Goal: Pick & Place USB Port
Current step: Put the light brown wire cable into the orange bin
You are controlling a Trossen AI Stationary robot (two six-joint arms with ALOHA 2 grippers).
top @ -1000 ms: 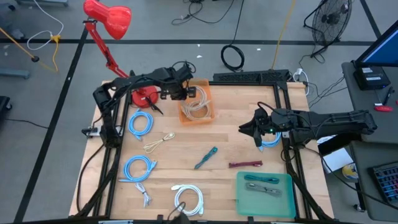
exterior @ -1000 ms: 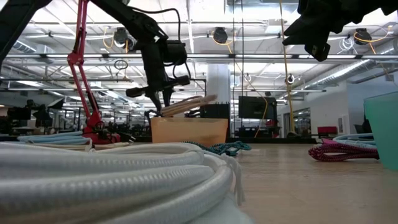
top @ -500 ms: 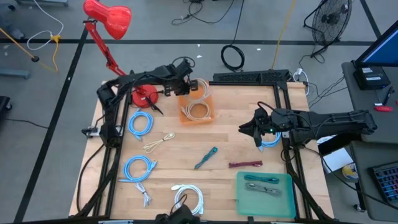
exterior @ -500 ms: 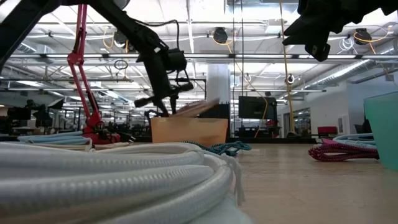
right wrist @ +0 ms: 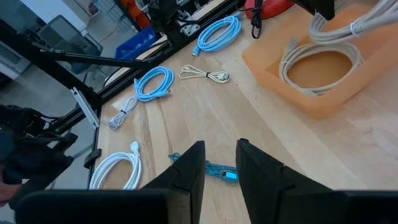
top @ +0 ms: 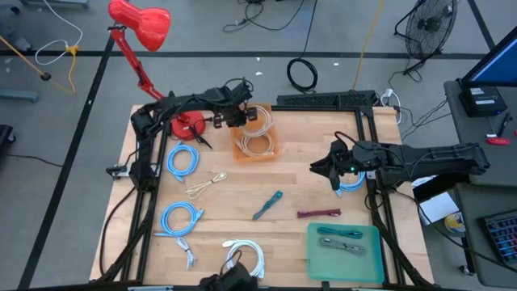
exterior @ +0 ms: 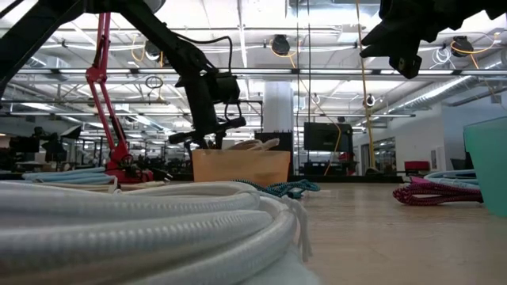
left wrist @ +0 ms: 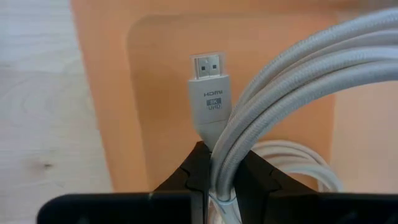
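Note:
My left gripper (top: pixel 240 120) stands over the far left corner of the orange bin (top: pixel 257 137) and is shut on a coiled white braided cable (left wrist: pixel 261 106), whose plug (left wrist: pixel 209 93) is marked HDMI. The coil reaches down into the bin; in the low view only its top (exterior: pixel 249 145) shows above the bin's rim (exterior: pixel 240 167). Another white coil (top: pixel 258 145) lies on the bin's floor. My right gripper (top: pixel 334 171) hangs above the table's right side, open with nothing between its fingers (right wrist: pixel 186 177). My left gripper pinches several strands of the white coil (left wrist: pixel 222 180) between its two fingers (left wrist: pixel 186 180), just behind the HDMI plug. It comes from above, pointing steeply down. The plug sticks out past the fingertips, and the loops hang into the orange bin.
Blue cable coils (top: pixel 183 159) (top: pixel 181 218), a small beige cable (top: pixel 207 185), a white coil (top: pixel 246 259), a teal cable (top: pixel 267 204) and a maroon cable (top: pixel 318 213) lie on the table. A green tray (top: pixel 367 242) sits near right. A red lamp (top: pixel 141 24) stands far left.
My left gripper has gone down and a little toward the table's far right over the orange bin, still shut on the white coil. The coil, which stuck up above the bin's rim, has sunk into the bin.

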